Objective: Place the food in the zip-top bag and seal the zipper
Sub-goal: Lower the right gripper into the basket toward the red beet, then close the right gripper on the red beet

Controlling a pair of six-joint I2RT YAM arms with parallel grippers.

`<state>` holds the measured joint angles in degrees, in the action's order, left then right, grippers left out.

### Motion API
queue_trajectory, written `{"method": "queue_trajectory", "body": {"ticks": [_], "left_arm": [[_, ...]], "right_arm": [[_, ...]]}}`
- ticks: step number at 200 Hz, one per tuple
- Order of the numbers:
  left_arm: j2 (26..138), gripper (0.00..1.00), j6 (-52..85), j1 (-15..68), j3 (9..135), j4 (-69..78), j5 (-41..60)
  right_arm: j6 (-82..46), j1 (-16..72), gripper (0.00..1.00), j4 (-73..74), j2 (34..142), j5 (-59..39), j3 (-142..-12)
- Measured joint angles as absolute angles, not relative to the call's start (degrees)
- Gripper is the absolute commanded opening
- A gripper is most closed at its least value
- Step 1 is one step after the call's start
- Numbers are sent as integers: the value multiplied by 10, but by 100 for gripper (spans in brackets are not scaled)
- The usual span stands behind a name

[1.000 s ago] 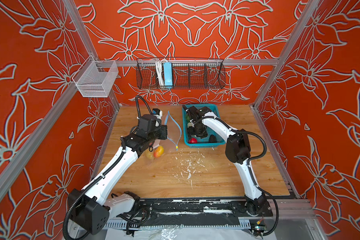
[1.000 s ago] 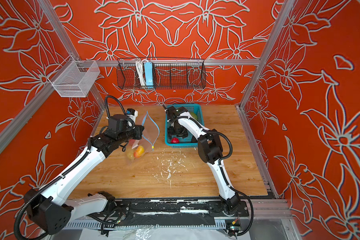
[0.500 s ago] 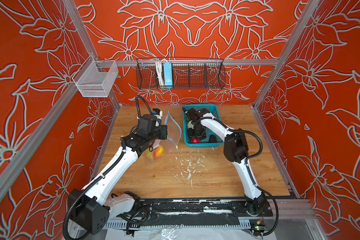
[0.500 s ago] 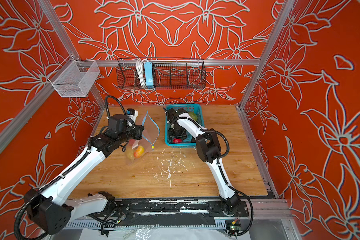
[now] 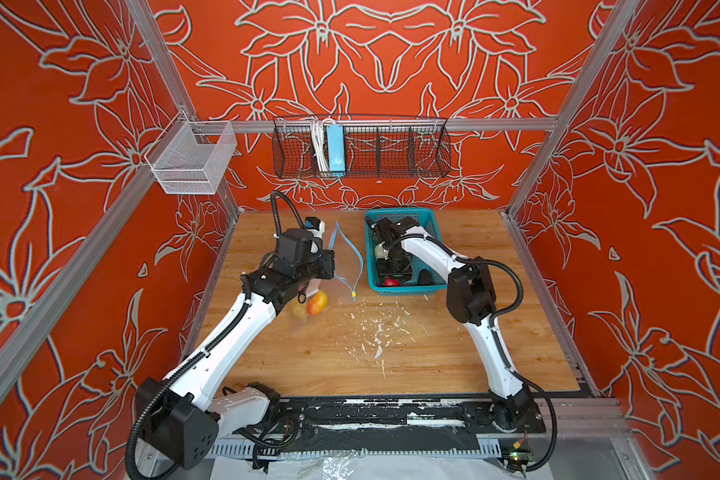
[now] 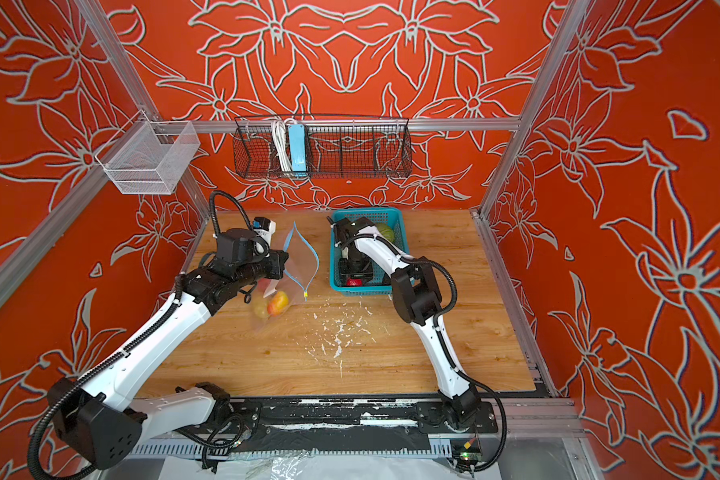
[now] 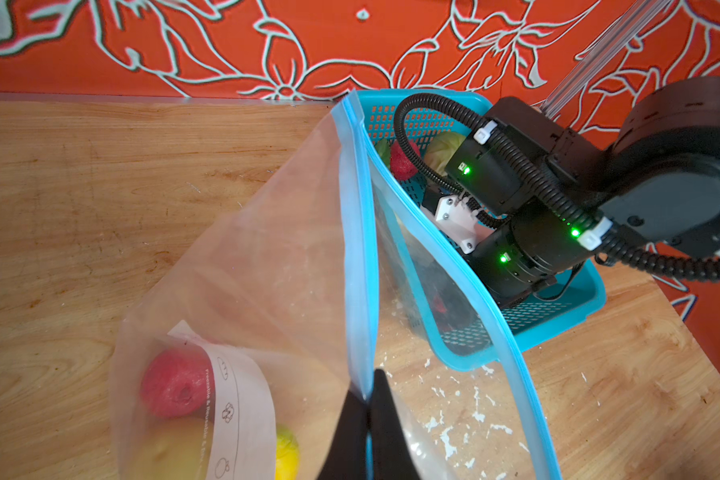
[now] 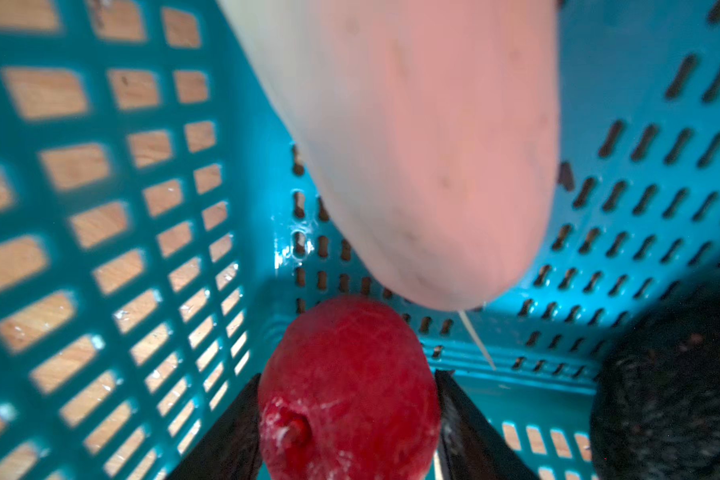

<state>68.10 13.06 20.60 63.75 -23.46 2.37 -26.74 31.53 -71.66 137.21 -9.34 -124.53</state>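
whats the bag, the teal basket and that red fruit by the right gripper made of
zip-top bag: thin soft plastic film, clear but slightly frosted; it folds and creases.
teal basket: rigid moulded plastic, glossy, with slotted holes.
red fruit: likely a foam or soft plastic toy, matte, with whitish scuffs; hard to say.

The left arm [image 5: 242,328] and right arm [image 5: 485,349] have glossy white link shells joined by matte black joint housings. Black ribbed cable conduit [image 7: 416,137] runs along each, fastened with white zip ties [image 7: 484,132]. Small green lights [image 7: 575,232] glow on the black joints; a white bracket [image 7: 454,216] carries two screws. The fingers [image 7: 350,440] are flat, black and tapered.
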Motion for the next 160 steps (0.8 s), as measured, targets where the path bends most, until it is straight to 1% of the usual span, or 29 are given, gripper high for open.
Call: {"method": "queue_trajectory", "body": {"ticks": [26,41,50,109,160], "left_arm": [[679,0,131,206,637,-235,24],[679,0,131,206,637,-235,24],[679,0,131,206,637,-235,24],[679,0,131,206,637,-235,25],[679,0,131,206,637,-235,25]], "right_arm": [[-272,315,52,-713,1367,-93,-1236],[-272,315,46,-713,1367,-93,-1236],[-272,314,45,-713,1367,-93,-1236],[-274,314,44,-713,1361,-90,-1236],[-280,311,43,-713,1321,-81,-1238]]}}
